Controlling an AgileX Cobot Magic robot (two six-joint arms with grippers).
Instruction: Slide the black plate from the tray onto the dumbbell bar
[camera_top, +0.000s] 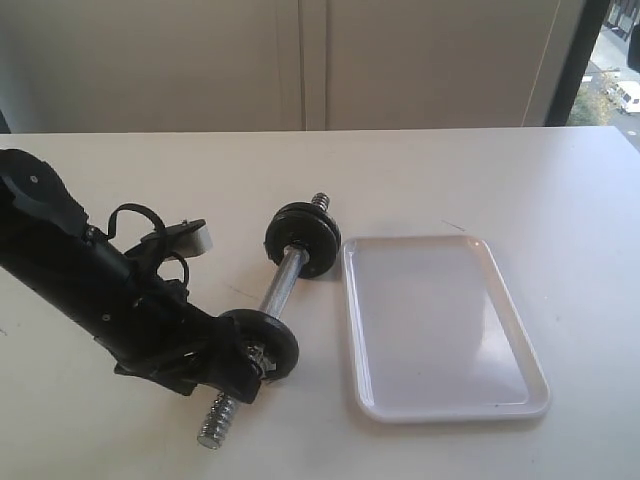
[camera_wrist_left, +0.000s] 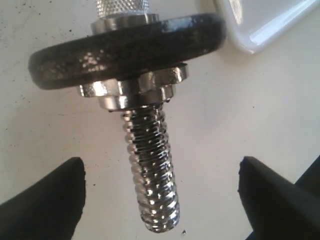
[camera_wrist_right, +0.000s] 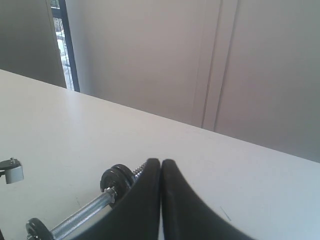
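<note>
While your left gripper (camera_wrist_left: 160, 165) gapes around the dumbbell bar (camera_top: 283, 285), the black plate (camera_top: 280, 345) sits on it; your right gripper (camera_wrist_right: 160, 163) is closed.

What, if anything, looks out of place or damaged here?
Nothing looks damaged or spilled. The dumbbell bar lies beside the tray, a black plate seated against its collar nut; the left gripper is open around the threaded end.

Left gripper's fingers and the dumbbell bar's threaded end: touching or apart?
Apart. Left wrist view shows bare table between both fingers and the threaded end.
</note>
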